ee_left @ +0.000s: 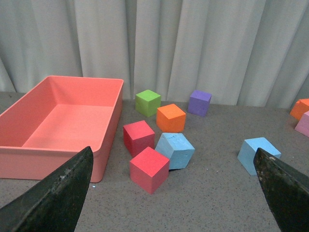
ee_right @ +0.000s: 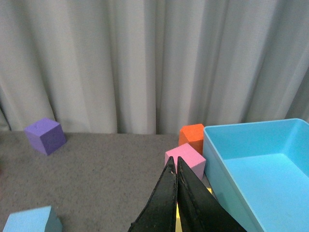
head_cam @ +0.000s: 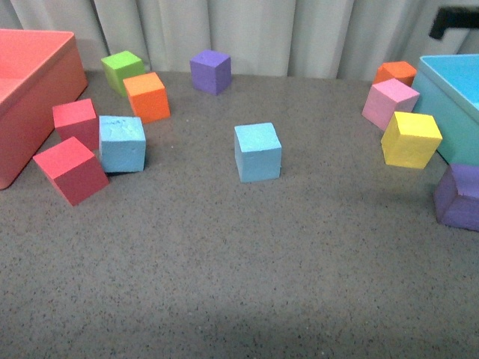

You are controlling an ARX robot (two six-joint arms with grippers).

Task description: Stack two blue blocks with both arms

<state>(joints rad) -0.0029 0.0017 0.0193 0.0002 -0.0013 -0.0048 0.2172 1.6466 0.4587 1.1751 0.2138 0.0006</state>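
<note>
1. Of the arms, the front view gives you at most a small black part (head_cam: 449, 21) at the top right edge. You cannot tell what it belongs to.
2. The frame cuts off the purple foam cube (head_cam: 458, 196) at the right edge and the coral plastic bin (head_cam: 30, 97) at the left. The yellow foam cube (head_cam: 411, 139) shows in the right wrist view only as a thin strip behind the fingers.
3. The left gripper (ee_left: 172, 151) hangs above the table (head_cam: 239, 284). Its two black fingers (ee_left: 53, 198) are spread wide with nothing between them.
4. The right gripper (ee_right: 175, 162) has its fingers (ee_right: 193, 208) pressed together tip to tip and holds nothing. It points toward the pink foam cube (ee_right: 186, 159), just beside the turquoise plastic bin (ee_right: 260, 159).
5. The scuffed light blue foam cube (head_cam: 122, 143) rests on the table at the left, close against two red foam cubes (head_cam: 69, 170).
6. The smooth light blue foam cube (head_cam: 257, 152) stands alone near the middle, well apart from the scuffed one. In the right wrist view only its corner shows.
7. All cubes are matte with sharp edges. The table is grey, rough and speckled, and a pleated pale curtain (ee_right: 145, 58) hangs behind it.
</note>
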